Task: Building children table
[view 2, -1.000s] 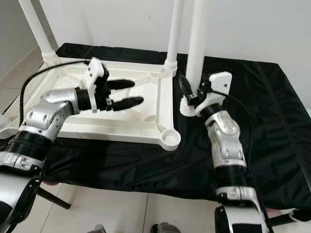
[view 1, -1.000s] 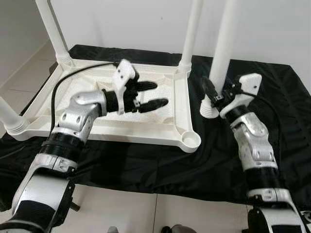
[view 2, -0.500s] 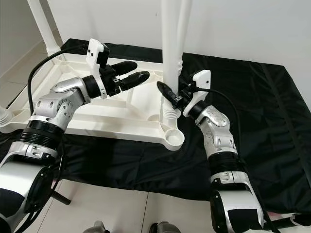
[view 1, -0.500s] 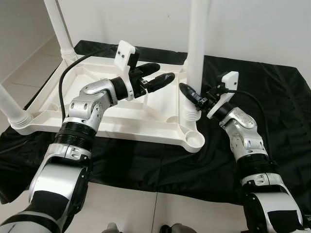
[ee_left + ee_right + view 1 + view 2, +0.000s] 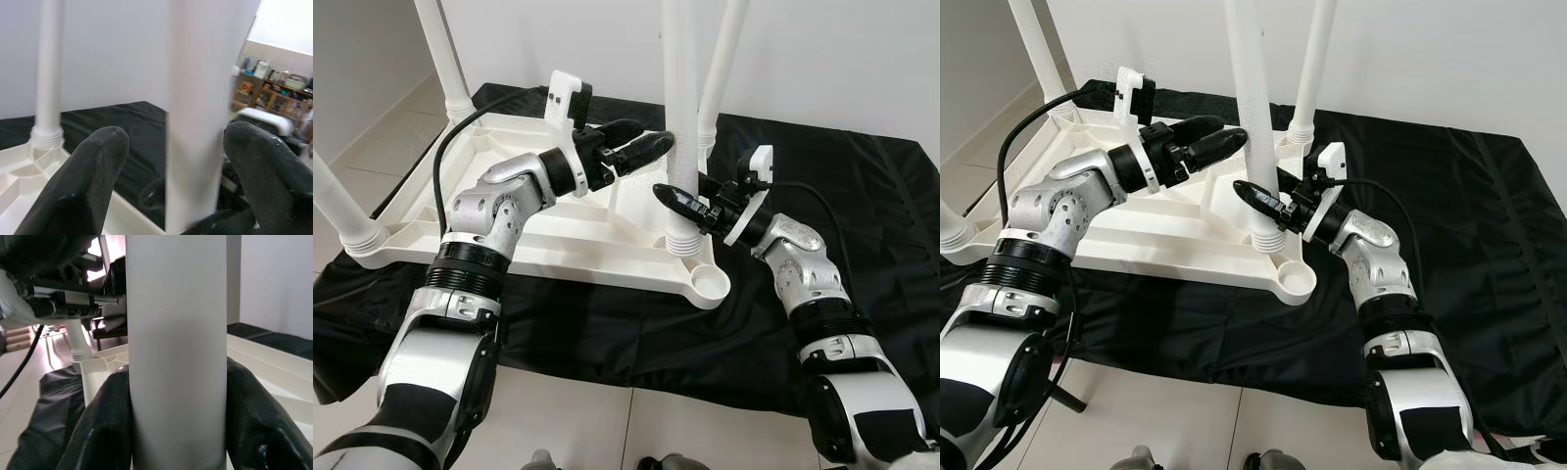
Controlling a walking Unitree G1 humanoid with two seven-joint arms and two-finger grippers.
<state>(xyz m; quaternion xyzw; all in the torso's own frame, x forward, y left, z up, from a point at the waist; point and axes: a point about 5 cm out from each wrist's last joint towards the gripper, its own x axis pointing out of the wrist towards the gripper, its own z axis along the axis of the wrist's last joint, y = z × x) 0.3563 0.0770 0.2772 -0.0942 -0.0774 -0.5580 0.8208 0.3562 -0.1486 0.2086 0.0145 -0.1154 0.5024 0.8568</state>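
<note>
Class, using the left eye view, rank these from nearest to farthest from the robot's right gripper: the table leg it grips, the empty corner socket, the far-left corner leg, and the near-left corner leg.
1. Gripped table leg, between the right gripper's fingers.
2. Empty corner socket, just below, at the near-right corner.
3. Far-left corner leg, across the tabletop.
4. Near-left corner leg, at the opposite end.
</note>
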